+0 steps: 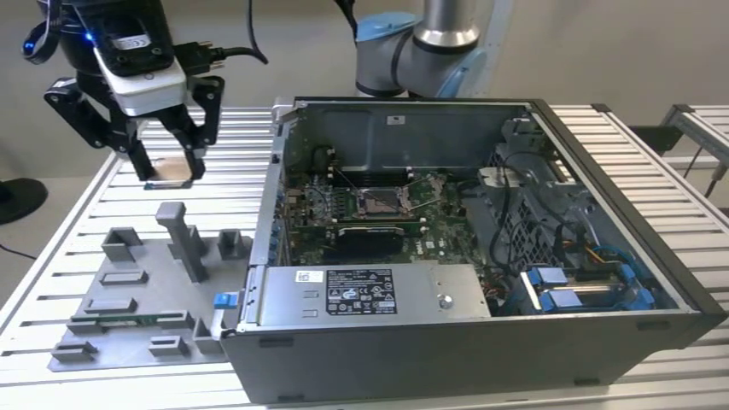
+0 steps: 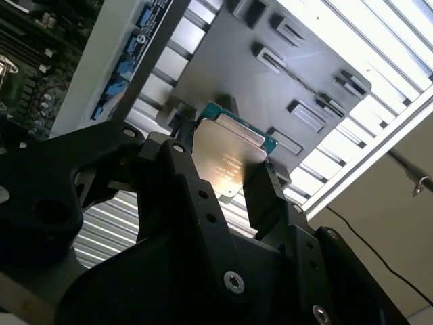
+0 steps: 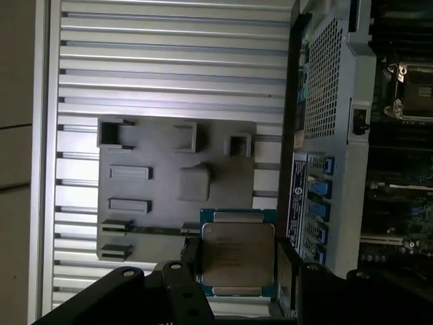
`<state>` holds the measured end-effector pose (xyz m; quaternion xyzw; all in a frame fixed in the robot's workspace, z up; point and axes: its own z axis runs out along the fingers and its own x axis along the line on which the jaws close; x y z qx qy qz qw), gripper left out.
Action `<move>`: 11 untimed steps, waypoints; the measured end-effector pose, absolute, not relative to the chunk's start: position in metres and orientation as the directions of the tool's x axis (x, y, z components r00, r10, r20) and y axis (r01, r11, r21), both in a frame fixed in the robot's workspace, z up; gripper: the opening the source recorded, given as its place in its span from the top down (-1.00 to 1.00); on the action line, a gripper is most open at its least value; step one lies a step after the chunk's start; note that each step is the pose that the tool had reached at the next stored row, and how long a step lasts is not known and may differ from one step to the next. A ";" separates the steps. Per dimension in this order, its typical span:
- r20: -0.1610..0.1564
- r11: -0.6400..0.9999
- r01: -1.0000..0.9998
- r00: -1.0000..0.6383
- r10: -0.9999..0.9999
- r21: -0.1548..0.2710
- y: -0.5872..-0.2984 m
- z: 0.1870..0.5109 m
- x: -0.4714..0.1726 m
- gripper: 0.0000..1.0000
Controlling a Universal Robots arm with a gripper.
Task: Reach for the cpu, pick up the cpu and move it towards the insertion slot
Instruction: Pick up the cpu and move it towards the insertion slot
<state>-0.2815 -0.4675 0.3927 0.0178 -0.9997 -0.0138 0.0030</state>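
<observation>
Exterior view: gripper [image 1: 173, 167] pinches the cpu [image 1: 173, 170] above the table [image 1: 638, 145], over the grey fixture [image 1: 137, 325], at about ten o'clock from the slot [image 1: 377, 202].

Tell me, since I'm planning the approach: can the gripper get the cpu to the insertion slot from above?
Probably yes. The gripper holds the cpu above the slatted table, and the computer case lies open on top, leaving the insertion slot uncovered.
</observation>
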 end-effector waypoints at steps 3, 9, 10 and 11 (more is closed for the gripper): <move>0.006 0.999 -0.035 -0.999 -0.035 0.028 -0.468 0.393 -0.272 1.00; 0.006 0.999 -0.035 -0.999 -0.035 0.028 -0.468 0.393 -0.254 1.00; 0.006 0.999 -0.035 -0.999 -0.035 0.028 -0.468 0.393 -0.251 1.00; 0.006 0.999 -0.035 -0.999 -0.035 0.028 -0.468 0.393 -0.248 1.00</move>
